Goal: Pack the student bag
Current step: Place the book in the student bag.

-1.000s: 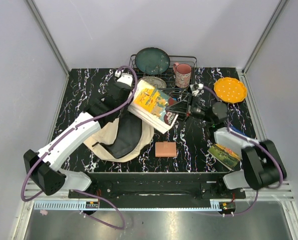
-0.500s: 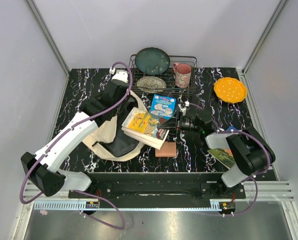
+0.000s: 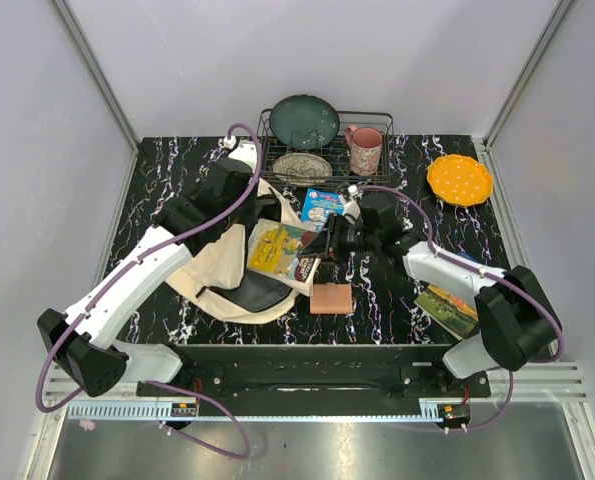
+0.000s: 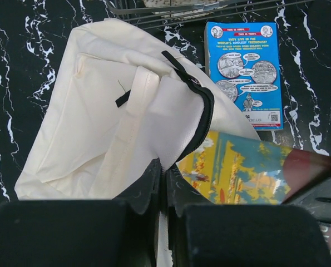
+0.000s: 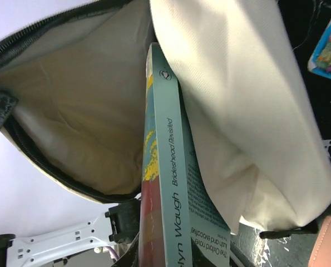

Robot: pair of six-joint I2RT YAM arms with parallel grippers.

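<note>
Left tool (image 4: 164,193) is pinched tight on the black rim of the student bag (image 3: 217,268), holding its mouth open at the surface's left-centre. Right tool (image 3: 324,243) grips the yellow book (image 3: 280,250); its far end sits inside the opening, with the cream flap draped against it. Blue book (image 3: 323,206) lies just beside the mouth, pink block (image 3: 330,298) near, wire rack (image 3: 385,130) behind.

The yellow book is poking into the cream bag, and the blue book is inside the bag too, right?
Not quite. The blue book is not inside the bag. It lies flat on the table just beside the bag, as the left wrist view shows. The yellow book does poke into the bag's opening.
</note>
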